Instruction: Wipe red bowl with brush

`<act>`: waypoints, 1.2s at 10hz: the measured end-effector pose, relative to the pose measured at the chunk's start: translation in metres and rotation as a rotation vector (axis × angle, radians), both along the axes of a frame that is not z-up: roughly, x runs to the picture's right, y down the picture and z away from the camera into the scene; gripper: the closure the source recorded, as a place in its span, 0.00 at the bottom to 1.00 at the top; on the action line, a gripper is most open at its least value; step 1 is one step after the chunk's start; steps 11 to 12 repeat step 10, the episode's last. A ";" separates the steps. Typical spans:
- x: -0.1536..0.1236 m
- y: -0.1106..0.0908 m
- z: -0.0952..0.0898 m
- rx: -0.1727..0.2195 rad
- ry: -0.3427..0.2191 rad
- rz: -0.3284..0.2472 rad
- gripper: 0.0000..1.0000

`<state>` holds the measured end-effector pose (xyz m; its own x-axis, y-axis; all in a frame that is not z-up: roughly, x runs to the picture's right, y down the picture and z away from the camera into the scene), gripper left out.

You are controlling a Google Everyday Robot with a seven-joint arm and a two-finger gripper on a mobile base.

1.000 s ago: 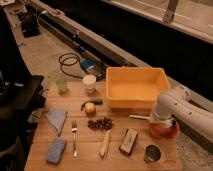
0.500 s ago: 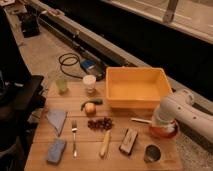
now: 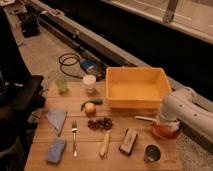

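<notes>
the small orange-red bowl (image 3: 165, 131) sits at the wooden counter's (image 3: 120, 160) right edge, beside the big yellow tub (image 3: 137, 87). the pincer (image 3: 163, 121) hangs over it; the thin white-handled brush (image 3: 145, 119) pokes out leftward.

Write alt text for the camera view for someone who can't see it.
A white robot arm reaches in from the right, its gripper down over a red bowl on a wooden table, with a brush handle sticking out to the left. A yellow tub, fork, cups and food lie around it.
</notes>
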<state>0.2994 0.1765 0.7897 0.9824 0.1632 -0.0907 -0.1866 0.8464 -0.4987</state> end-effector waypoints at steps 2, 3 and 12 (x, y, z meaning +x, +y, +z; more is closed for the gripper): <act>-0.007 -0.001 0.005 0.003 -0.017 -0.007 1.00; -0.012 0.000 0.007 0.004 -0.035 -0.006 1.00; -0.044 0.027 -0.013 -0.013 -0.077 -0.014 1.00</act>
